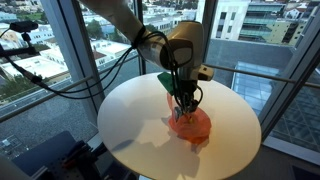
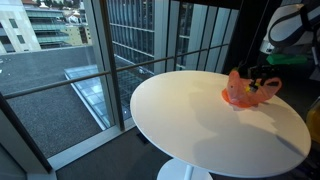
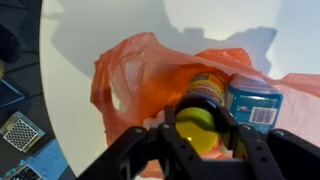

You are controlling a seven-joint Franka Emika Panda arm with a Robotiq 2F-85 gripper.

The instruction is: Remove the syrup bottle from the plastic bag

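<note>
Robotiq gripper (image 3: 205,126) reaches down into the mouth of the orange plastic bag (image 3: 130,75), its jaws part-open and straddling the yellow cap of the syrup bottle (image 3: 203,100). They most likely pinch it. The bottle lies inside the bag, touching a blue carton (image 3: 252,100) that is also inside the bag.

The likely risks:
- The thin film could get caught between a finger and the cap, so a lift would drag the whole bag off the white round table (image 3: 90,30).
- A grip on the rounded cap alone could slip.
- The carton could ride up with the bottle.
</note>
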